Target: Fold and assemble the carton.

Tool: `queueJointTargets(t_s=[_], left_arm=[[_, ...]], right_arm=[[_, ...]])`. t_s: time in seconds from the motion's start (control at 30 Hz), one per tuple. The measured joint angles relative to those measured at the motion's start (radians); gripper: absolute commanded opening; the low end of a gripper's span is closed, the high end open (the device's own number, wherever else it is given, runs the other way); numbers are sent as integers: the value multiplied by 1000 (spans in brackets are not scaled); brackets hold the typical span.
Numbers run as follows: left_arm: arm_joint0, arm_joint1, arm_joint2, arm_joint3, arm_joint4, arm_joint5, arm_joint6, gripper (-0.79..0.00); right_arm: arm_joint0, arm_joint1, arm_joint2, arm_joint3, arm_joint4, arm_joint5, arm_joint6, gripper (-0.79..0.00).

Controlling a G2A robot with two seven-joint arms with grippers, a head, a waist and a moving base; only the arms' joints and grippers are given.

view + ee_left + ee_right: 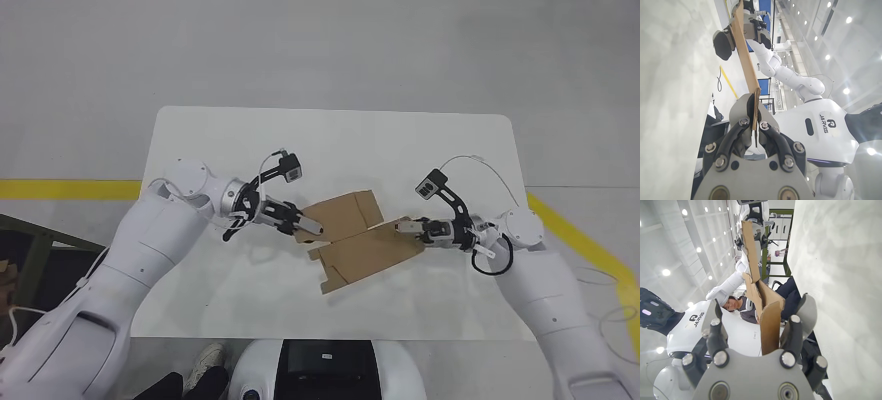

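The flattened brown carton sits over the middle of the white surface, stretched between the two arms. The left gripper is at the carton's 9 o'clock edge, its jaws clenched on the cardboard's rim. The right gripper is at the 3 o'clock edge, its jaws released and spread wide on either side of a flap, which lies close to one finger and well apart from the other.
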Motion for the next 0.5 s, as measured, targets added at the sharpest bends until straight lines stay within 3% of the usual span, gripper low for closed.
queueJointTargets(t_s=[0.23, 0.5], left_arm=[[-7, -4, 6, 12, 18, 0, 0, -785], [-12, -8, 13, 43, 22, 0, 0, -785]], right_arm=[[0, 4, -4, -7, -14, 0, 0, -453], [3, 11, -12, -23, -51, 0, 0, -588]])
